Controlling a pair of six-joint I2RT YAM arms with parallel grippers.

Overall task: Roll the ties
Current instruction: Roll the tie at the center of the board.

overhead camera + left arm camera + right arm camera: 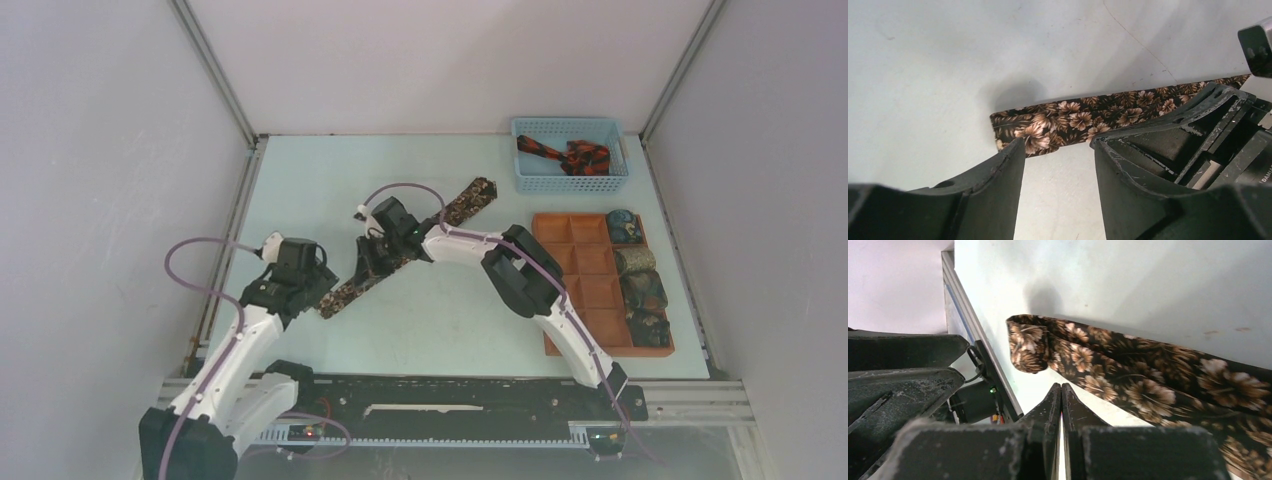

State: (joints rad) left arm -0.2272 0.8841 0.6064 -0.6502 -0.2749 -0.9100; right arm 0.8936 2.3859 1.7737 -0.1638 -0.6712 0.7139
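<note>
Dark brown floral fabric necktie (470, 200), near end folded as the roll's core; we judge the left gripper (1057, 146), jaws apart, poised to grip it; right gripper (1062, 388) clenched empty.

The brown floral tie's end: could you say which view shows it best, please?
The right wrist view: the brown floral tie fills it, its end curled over. The left wrist view shows that end partly hidden by the left gripper; the top view shows it small.
</note>
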